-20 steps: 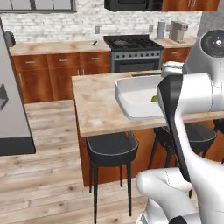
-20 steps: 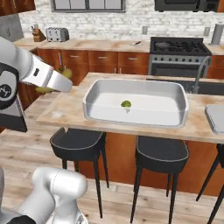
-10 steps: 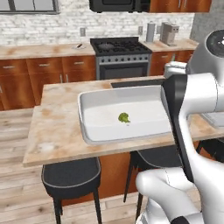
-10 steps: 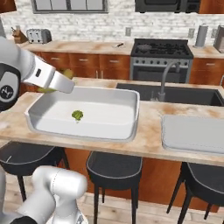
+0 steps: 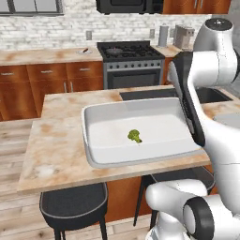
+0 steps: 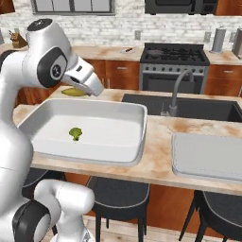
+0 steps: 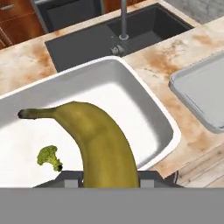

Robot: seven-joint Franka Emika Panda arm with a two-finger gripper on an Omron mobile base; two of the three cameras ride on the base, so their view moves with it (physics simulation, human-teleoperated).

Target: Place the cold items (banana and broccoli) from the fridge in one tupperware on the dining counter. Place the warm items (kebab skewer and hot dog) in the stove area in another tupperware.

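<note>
Already the claw (image 7: 109,181) gripped the banana (image 7: 98,142) near one end, its long axis pointing away over the white tub (image 7: 162,127). Directly below lay the tub floor, broccoli (image 7: 49,156) resting there.

Far wall (image 5: 117,23) white brick, window (image 6: 73,5) upper left. Red-brown cabinets (image 5: 47,82) along far side. Pale wood plank floor (image 5: 14,140). Black round stools (image 6: 118,191) near, under counter overhang.
</note>
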